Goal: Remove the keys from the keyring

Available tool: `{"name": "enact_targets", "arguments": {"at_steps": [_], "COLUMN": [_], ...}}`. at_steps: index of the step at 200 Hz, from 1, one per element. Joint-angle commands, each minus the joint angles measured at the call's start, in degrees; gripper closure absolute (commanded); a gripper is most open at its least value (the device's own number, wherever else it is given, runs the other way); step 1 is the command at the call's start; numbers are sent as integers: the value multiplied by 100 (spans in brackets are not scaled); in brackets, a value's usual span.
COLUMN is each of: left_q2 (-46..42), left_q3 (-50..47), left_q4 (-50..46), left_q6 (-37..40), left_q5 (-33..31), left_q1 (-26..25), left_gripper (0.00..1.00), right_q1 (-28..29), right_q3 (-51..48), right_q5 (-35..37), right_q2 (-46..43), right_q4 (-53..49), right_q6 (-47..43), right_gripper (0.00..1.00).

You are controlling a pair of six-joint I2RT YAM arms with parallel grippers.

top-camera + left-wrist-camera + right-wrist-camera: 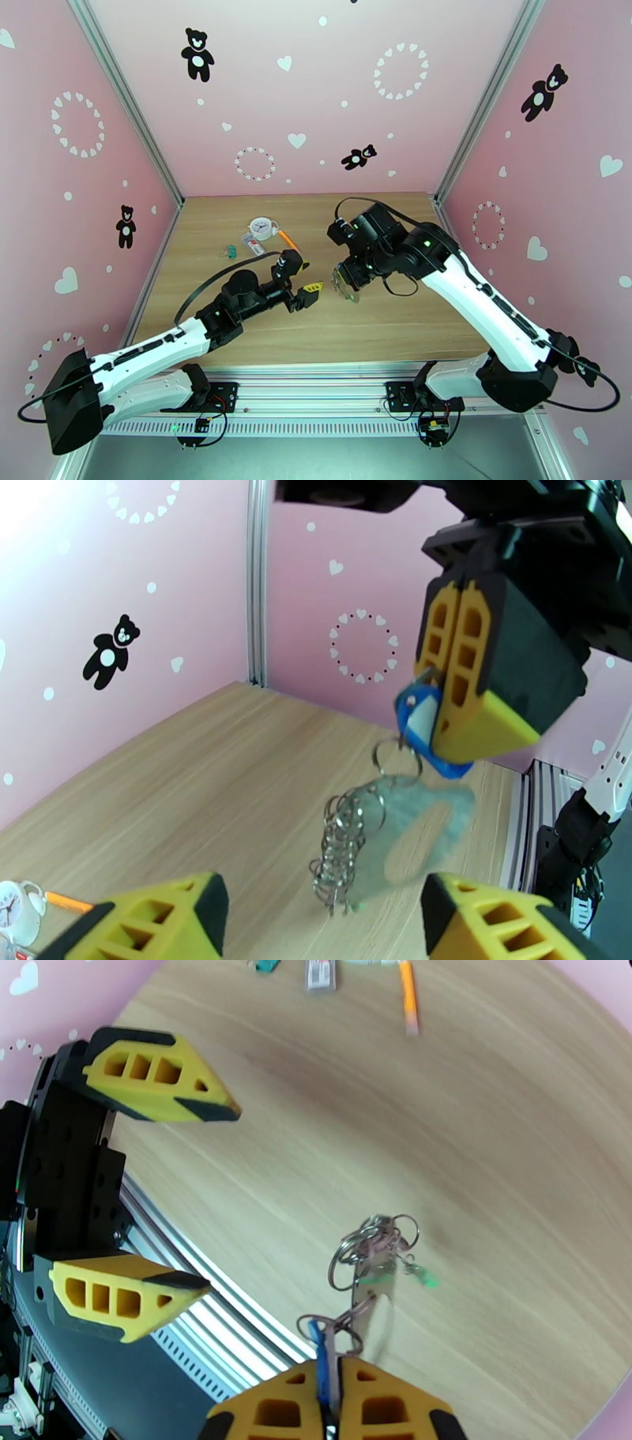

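My right gripper (347, 278) hangs above the table's middle, shut on the blue-tagged key (426, 717). In the right wrist view that blue tag (318, 1355) sits pinched between the pads of the right gripper (328, 1370). Below it dangles the keyring (351, 851), a bunch of thin metal rings with a pale, blurred loop beside them. A small green tag (426, 1278) hangs blurred at the far side of the keyring (371, 1248). My left gripper (310, 292) is open just left of the bunch, its yellow fingers (158, 922) apart on either side and touching nothing.
At the back left of the wooden table (395, 316) lie a white alarm clock (261, 229), an orange pen (288, 239), a red-and-white tag (254, 247) and a small teal tagged item (231, 251). Pink walls close three sides.
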Motion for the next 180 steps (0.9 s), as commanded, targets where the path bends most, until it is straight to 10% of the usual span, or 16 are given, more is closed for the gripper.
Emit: {"name": "enact_targets", "arguments": {"at_steps": [1, 180], "left_q2": [247, 1091], "left_q3": [-55, 342], "left_q4": [761, 1114], "left_q6": [99, 351], "left_q5": [217, 877], "left_q1": [-75, -78], "left_gripper": [28, 29], "right_q1": [51, 69], "right_q3": [429, 478], "right_q5": [-62, -683], "right_q2": [252, 255], "right_q4": [-590, -519], "right_q6": [65, -43], "right_gripper": [100, 100]}}
